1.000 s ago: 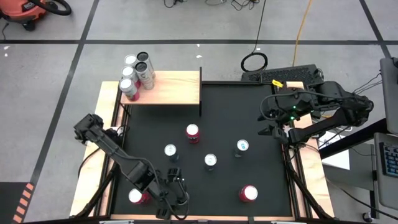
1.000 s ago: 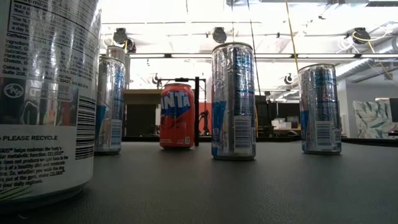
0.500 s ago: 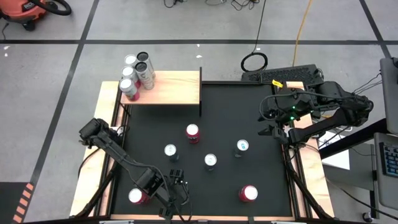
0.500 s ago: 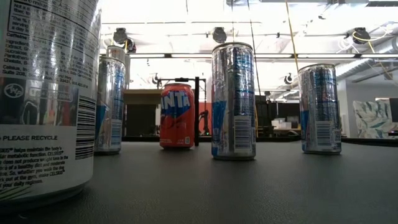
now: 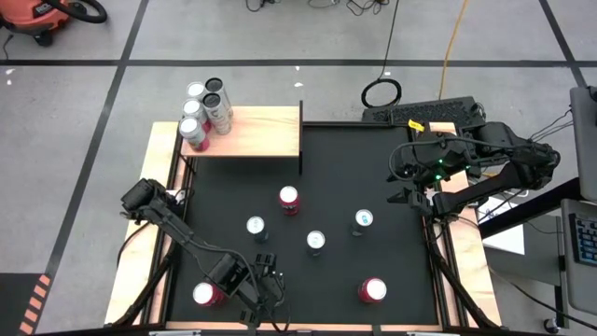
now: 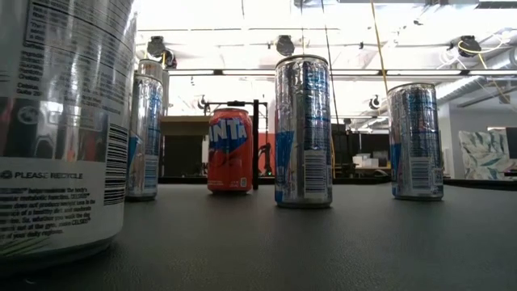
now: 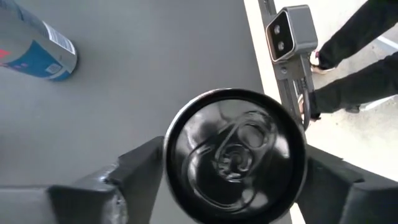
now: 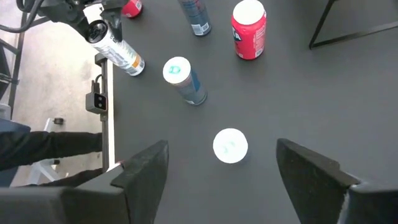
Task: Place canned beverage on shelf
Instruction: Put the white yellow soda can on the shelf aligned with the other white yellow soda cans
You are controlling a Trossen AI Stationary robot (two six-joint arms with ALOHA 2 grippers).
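— Black mat point(image 5: 345, 159) is covering the tabletop, with pale wood edging showing around it. What is surrounding the table?

— Grey floor point(image 5: 93, 112), crossed by dark tape lines, is running along every side. A yellow cable point(image 5: 454, 37) and a keyboard point(image 5: 424, 113) are lying beyond the far edge. A person's legs point(image 7: 354, 50) in dark trousers are showing past the near edge, beside a small grey camera point(image 7: 287, 30).

— Report the left gripper.

— Left gripper point(image 5: 264, 287) is working at the near edge. Its jaws are clamping a white can point(image 7: 235, 149), with one finger pressing on each side. The can is leaning slightly.

— And the right gripper?

— Right gripper point(image 8: 222, 154) is hanging over the mat's right side. Its jaws are standing apart and gripping nothing.

— Count the loose cans.

— Six are standing free on the mat, all outside both sets of jaws. Three are red: near red can point(image 5: 203, 295) just behind the left jaws, middle red can point(image 5: 289, 197), and right red can point(image 5: 373, 290). Three are silver: first silver can point(image 5: 256, 225), second silver can point(image 5: 316, 240), and third silver can point(image 5: 363, 217), which is nearest the right jaws.

— Where is the shelf standing?

— Wood shelf point(image 5: 261, 131) is standing at the far left corner, well apart from both sets of jaws. A can cluster point(image 5: 203, 107) is occupying its left end. At least four tops are showing there, and the exact count cannot be told.
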